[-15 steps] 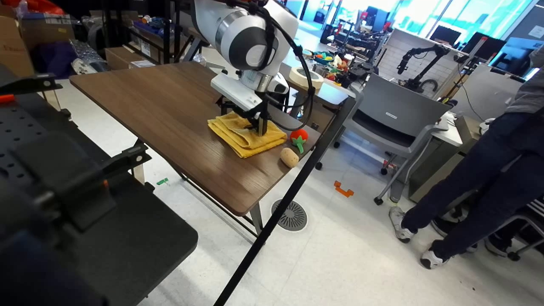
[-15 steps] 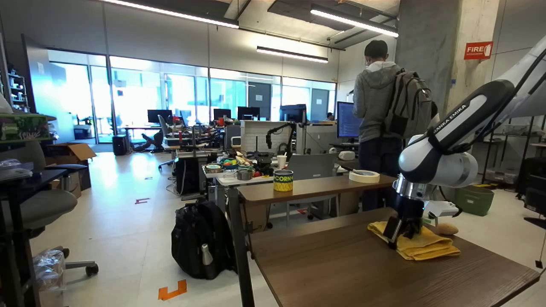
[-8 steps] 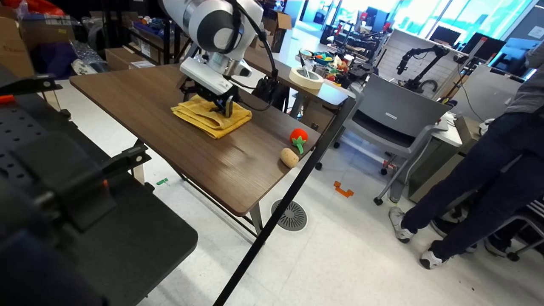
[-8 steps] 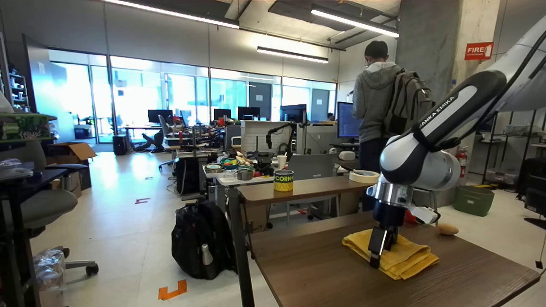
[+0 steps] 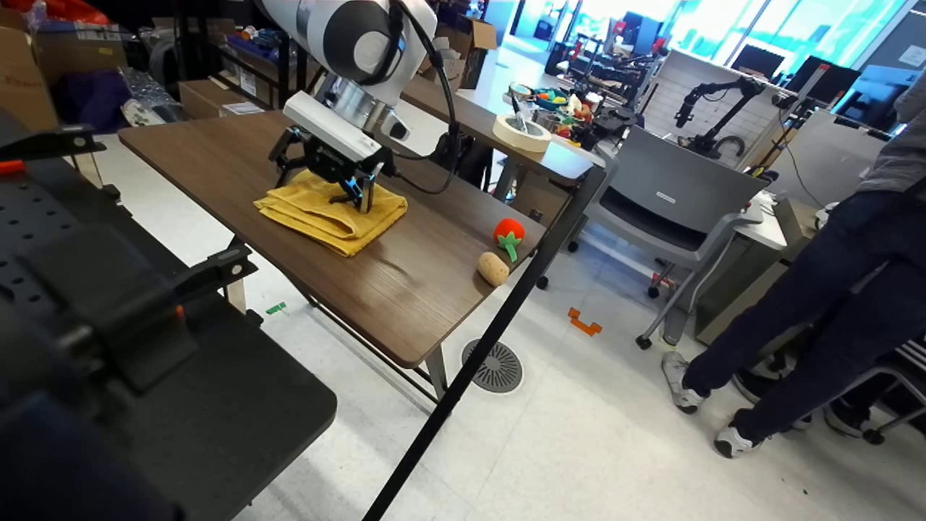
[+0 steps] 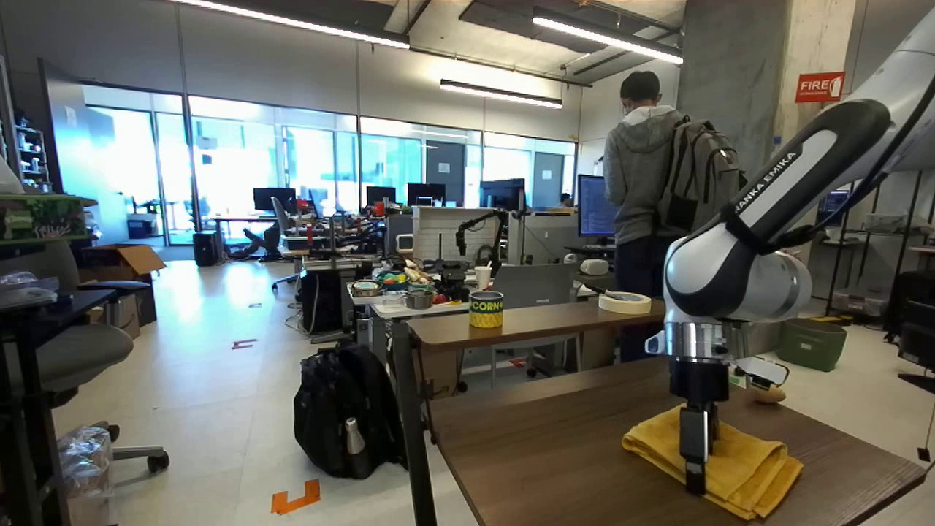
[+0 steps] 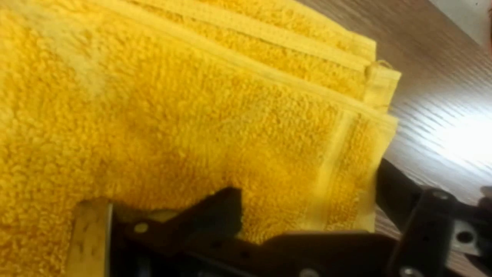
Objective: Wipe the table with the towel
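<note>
Beyond the spread hand (image 6: 705,462) on the towel (image 6: 746,465), a corn can (image 6: 486,310), contents hidden.

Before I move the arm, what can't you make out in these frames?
Towel underside: all views, hidden beneath its own folds.
Table patch: wrist view, washed out by glare.
Gripper: wrist view, cut off by the bottom edge.
Red tomato: mostly hidden behind the end of the robot arm in an exterior view.
Robot base: both exterior views, cut off by frame edges.
Monitor text: an exterior view, too small.

Folded yellow towel (image 5: 317,210) lies on the brown wood-grain table (image 5: 405,289).
</note>
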You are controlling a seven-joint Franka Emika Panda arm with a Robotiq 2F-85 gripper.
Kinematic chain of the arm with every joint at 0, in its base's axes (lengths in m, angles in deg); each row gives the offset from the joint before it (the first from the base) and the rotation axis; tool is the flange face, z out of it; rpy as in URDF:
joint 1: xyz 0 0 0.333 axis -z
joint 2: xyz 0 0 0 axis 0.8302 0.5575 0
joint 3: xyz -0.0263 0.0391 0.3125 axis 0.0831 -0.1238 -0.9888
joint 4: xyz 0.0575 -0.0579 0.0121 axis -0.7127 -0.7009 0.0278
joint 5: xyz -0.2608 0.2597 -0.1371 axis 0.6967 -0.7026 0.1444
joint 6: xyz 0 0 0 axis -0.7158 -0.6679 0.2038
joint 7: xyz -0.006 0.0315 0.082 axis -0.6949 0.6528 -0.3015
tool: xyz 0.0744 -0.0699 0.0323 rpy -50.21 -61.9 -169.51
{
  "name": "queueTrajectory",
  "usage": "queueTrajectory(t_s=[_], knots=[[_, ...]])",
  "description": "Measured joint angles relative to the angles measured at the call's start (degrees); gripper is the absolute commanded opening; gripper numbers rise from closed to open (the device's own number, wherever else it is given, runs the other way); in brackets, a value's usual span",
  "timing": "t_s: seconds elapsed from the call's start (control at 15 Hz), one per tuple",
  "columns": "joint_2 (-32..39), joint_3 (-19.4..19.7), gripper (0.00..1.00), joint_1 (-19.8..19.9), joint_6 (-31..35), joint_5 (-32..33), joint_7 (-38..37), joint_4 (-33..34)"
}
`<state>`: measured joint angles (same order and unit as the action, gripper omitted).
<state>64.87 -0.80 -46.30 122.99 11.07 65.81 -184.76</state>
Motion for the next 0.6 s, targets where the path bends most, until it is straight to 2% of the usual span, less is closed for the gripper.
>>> queueTrajectory(t_s=[0.27, 0.47, 0.6], knots=[[-2.24, 0.36, 1.0, 2.67, 8.9, -0.5, 1.76, -4.95], [-4.21, -1.28, 1.0, 7.05, 19.95, -2.59, 3.22, -9.48], [-5.78, -3.7, 1.0, 11.14, 24.93, -4.64, 3.97, -11.39]])
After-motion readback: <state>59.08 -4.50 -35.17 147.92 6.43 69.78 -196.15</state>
